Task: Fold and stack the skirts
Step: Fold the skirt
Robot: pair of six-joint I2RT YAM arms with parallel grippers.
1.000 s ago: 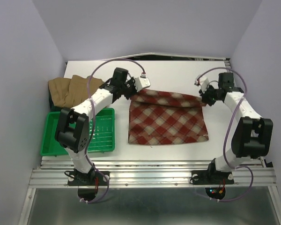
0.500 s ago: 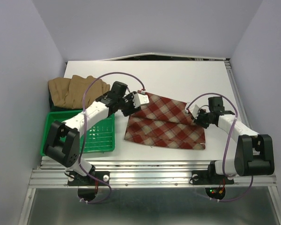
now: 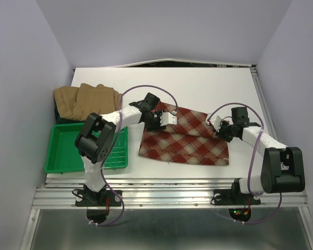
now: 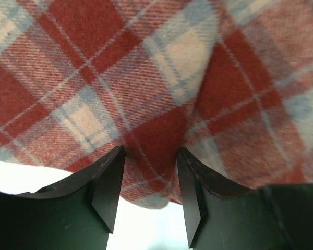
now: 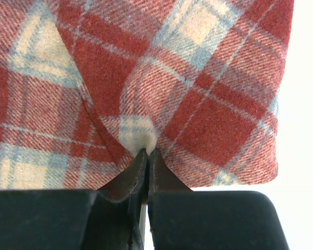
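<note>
Pinching the plaid skirt (image 5: 208, 114) with my right gripper (image 5: 147, 152) here, fingers closed all the way on a little tuck of cloth near its right-hand side. I reckon that's to keep that side from sliding while the fold gets laid. My left gripper (image 4: 149, 152) is a different story: jaws clearly apart, straddling the skirt's edge with cloth running between them but nothing squeezed, so it's holding nothing as far as I can tell.

The skirt itself lies mid-table (image 3: 198, 83), its far part doubled over toward me with a crease running across, so the first fold looks roughly down. Way off at the far left, the tan skirts (image 3: 83, 99) sit in a loose heap just behind the green tray (image 3: 62, 156), not yet folded. My guess is this one needs another fold before any stacking.
</note>
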